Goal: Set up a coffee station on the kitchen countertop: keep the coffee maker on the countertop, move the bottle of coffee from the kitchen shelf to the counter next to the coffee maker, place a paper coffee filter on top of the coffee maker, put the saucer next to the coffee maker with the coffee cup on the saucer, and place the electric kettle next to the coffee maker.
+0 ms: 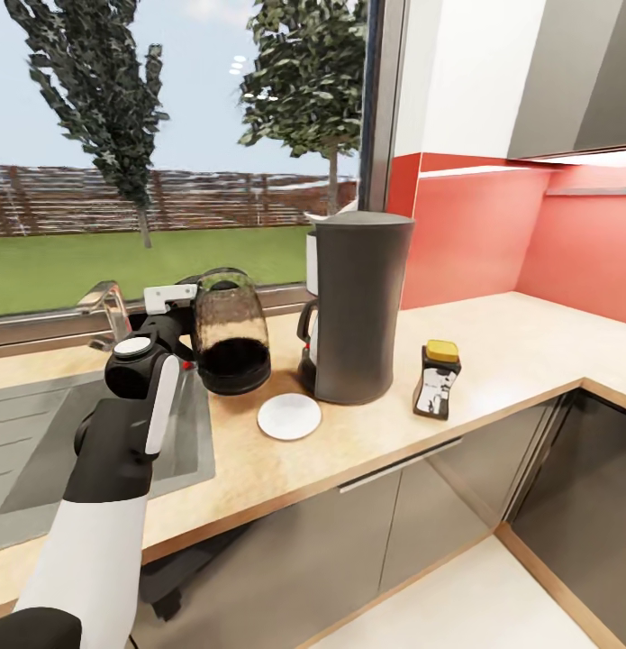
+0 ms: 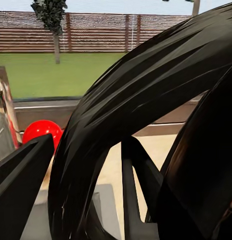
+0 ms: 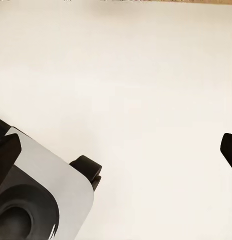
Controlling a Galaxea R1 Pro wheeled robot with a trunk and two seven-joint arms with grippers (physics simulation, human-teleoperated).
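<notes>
The electric kettle [image 1: 230,332] is held upright just above the kitchen countertop [image 1: 493,361], at the sink's right edge, just beside the coffee maker [image 1: 356,306] on its left. Smoky glass body, black base, and the left pincer [image 1: 188,335] is right up against its handle side, at the end of the black-and-white left arm [image 1: 123,451] reaching over the sink [image 1: 96,433]. In the left wrist view a thick black curved form, likely the kettle handle [image 2: 146,100], sweeps across close to the lens, with a dark finger [image 2: 20,190] beside it. That pincer is holding the kettle up.

The saucer [image 1: 289,417] lies flat in front, between kettle and coffee maker, near both and bare on top. The bottle of coffee [image 1: 438,379] stands upright to the right of the coffee maker, near it, yellow lid up. Something white peeks from behind the machine's top left; too little shows to name it.

A chrome tap [image 1: 101,302] rises behind the sink, with the window, lawn and trees beyond.

The right wrist view looks down at a pale floor [image 3: 126,75] and part of the robot's base [image 3: 40,200]; a dark tip [image 3: 229,150] sits at the edge, and that pincer's state cannot be told.
</notes>
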